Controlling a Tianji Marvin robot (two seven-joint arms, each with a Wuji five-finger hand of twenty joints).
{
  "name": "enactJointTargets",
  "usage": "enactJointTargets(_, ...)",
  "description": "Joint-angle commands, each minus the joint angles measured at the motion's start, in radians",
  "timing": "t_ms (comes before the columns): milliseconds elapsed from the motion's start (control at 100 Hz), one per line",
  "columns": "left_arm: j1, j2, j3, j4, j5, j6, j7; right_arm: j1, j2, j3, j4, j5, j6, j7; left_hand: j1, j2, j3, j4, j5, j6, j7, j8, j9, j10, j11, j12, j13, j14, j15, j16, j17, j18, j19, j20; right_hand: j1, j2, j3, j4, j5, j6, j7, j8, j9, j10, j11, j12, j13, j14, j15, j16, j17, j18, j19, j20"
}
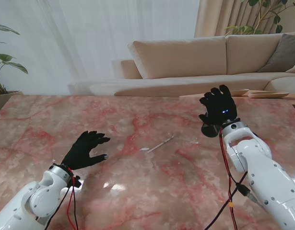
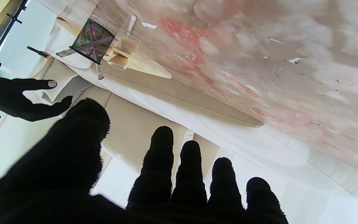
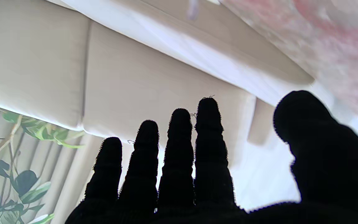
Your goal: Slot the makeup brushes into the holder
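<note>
Lying on the pink marble table [image 1: 137, 191], 1 pale makeup brush [image 1: 160, 143] sits between both hands, touched by neither. The left hand [image 1: 85, 149] hovers low, fingers spread, empty. The right hand [image 1: 217, 111] (raised, fingers splayed and holding nothing) masks most of the black mesh holder [image 1: 209, 129].
</note>
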Motion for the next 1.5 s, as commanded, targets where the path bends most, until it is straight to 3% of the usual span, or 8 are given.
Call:
enactJointTargets(0,0.004,0.001,0.003,-0.01,0.004,0.0,-0.003,-0.02,-0.02,-0.014,-0.039,0.025,-0.009,0.003,0.009,0.026,-0.002,0.02,0.003,-0.024,-0.005,-0.003,-0.001,-0.002,-0.02,-0.012,-0.028,-0.025,-0.029,0.001,-0.001,-0.005,-0.04,-0.015,0.002,-0.014,0.03,0.049,-0.037,0.03,-0.015,-0.015,-0.025,0.013,-0.015,-0.021,-0.022,-0.001,-0.009,-0.019,-0.008,0.001,-0.024,-0.007)
enactJointTargets(320,0.019,0.003,-0.01,-0.044,0.018,-0.003,-0.011,-0.056,-0.046,-0.127,-0.098,0.149,-0.015,-0.023,0.007,0.026,-0.001,0.02,0.003,-0.024,-0.005,-0.003,0.0,-0.002,-0.019,-0.012,-0.028,-0.025,-0.028,0.001,-0.001,-0.005,-0.039,-0.013,0.034,-0.099,0.234,0.053,-0.058,0.044,-0.039,-0.063,-0.03,0.013,-0.036,-0.031,-0.002,0.001,-0.02,-0.024,0.012,0.006,-0.04,0.004)
enactJointTargets(580,0.025,0.004,-0.016,-0.053,0.025,-0.009,-0.012,-0.003,-0.06,-0.282,-0.012,0.238,0.029,-0.034,0.007,0.026,0.0,0.02,0.003,-0.023,-0.006,-0.003,-0.002,0.0,-0.02,-0.012,-0.028,-0.025,-0.028,0.001,-0.001,-0.005,-0.04,-0.012,0.113,-0.2,0.534,0.091,-0.07,0.046,-0.032,-0.068,-0.091,0.017,-0.035,-0.03,-0.048,-0.004,-0.024,-0.028,0.004,-0.009,-0.07,-0.002)
enactJointTargets(720,0.028,0.005,-0.021,-0.056,0.029,-0.011,-0.012,0.037,-0.063,-0.353,0.046,0.271,0.059,-0.02,0.009,0.024,0.001,0.02,0.003,-0.02,-0.006,-0.004,-0.001,-0.002,-0.02,-0.012,-0.028,-0.024,-0.028,0.001,-0.001,-0.005,-0.04,-0.013,0.181,-0.239,0.615,0.094,-0.068,0.035,-0.003,-0.04,-0.128,0.023,-0.022,-0.016,-0.087,-0.01,-0.013,-0.026,-0.013,-0.021,-0.083,-0.005)
enactJointTargets(960,0.03,0.005,-0.022,-0.061,0.029,-0.009,-0.016,0.121,-0.072,-0.474,0.177,0.326,0.124,-0.019,0.01,0.022,0.003,0.02,0.003,-0.022,-0.006,-0.004,-0.001,-0.001,-0.02,-0.012,-0.028,-0.024,-0.028,0.001,-0.001,-0.005,-0.041,-0.013,0.174,-0.255,0.575,0.074,-0.057,-0.002,0.062,0.051,-0.151,0.021,0.013,0.006,-0.097,-0.016,0.031,-0.011,-0.013,-0.025,-0.077,0.001)
enactJointTargets(1090,0.03,0.005,-0.019,-0.062,0.027,-0.007,-0.018,0.171,-0.081,-0.54,0.252,0.369,0.144,-0.028,0.009,0.023,0.004,0.02,0.004,-0.022,-0.006,-0.004,-0.002,-0.004,-0.02,-0.012,-0.028,-0.025,-0.028,0.001,-0.001,-0.006,-0.041,-0.013,0.157,-0.198,0.455,0.046,-0.055,-0.005,0.052,0.088,-0.143,0.016,0.027,0.011,-0.078,-0.02,0.051,-0.004,0.001,-0.023,-0.064,0.005)
enactJointTargets(1280,0.033,0.006,-0.02,-0.065,0.026,-0.003,-0.022,0.23,-0.098,-0.614,0.341,0.437,0.152,-0.037,0.009,0.022,0.006,0.02,0.003,-0.025,-0.006,-0.004,-0.002,-0.002,-0.02,-0.012,-0.028,-0.026,-0.028,0.001,0.0,-0.006,-0.041,-0.013,0.133,-0.178,0.339,0.02,-0.08,0.008,0.011,0.081,-0.126,0.007,0.036,0.011,-0.042,-0.022,0.055,-0.001,0.025,-0.017,-0.054,0.002)
enactJointTargets(1490,0.039,0.006,-0.025,-0.073,0.026,0.005,-0.027,0.281,-0.12,-0.675,0.418,0.493,0.156,-0.063,0.007,0.022,0.007,0.019,0.004,-0.025,-0.005,-0.003,0.0,-0.002,-0.019,-0.012,-0.028,-0.025,-0.028,0.001,-0.001,-0.006,-0.041,-0.014,0.123,-0.159,0.302,0.012,-0.075,0.001,0.008,0.077,-0.117,0.001,0.045,0.014,-0.04,-0.025,0.057,-0.001,0.023,-0.019,-0.054,-0.001)
